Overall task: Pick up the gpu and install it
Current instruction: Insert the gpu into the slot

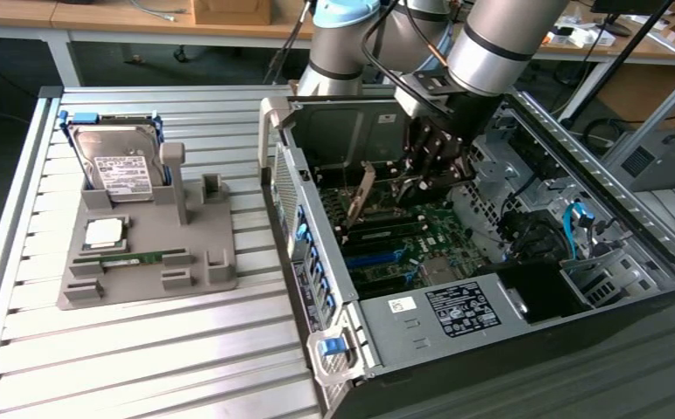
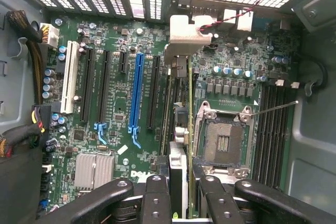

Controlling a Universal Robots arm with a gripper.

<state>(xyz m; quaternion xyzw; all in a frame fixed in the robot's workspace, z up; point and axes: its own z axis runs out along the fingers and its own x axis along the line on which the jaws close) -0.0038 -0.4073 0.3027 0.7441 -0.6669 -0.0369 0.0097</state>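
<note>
The gpu (image 2: pixel 189 109) appears edge-on in the wrist view, a thin dark card with its silver bracket (image 2: pixel 185 34) toward the vented rear wall. My gripper (image 2: pixel 184 203) is shut on it, with black fingers (image 2: pixel 156 199) on either side of the card. The card stands upright over the green motherboard (image 2: pixel 118 114), between the blue slot (image 2: pixel 137 95) and the empty CPU socket (image 2: pixel 223 140). Whether its edge sits in a slot I cannot tell. In the exterior view my gripper (image 1: pixel 428 170) reaches down into the open computer case (image 1: pixel 616 236), and the gpu (image 1: pixel 365 196) shows beside it.
On the slatted table at the exterior view's left, a grey fixture (image 1: pixel 139 279) holds a hard drive (image 1: pixel 121 170), a CPU chip (image 1: pixel 104 231) and a memory stick (image 1: pixel 127 259). Case walls, cable bundles (image 2: pixel 26 124) and a heatsink (image 2: pixel 94 170) surround the motherboard.
</note>
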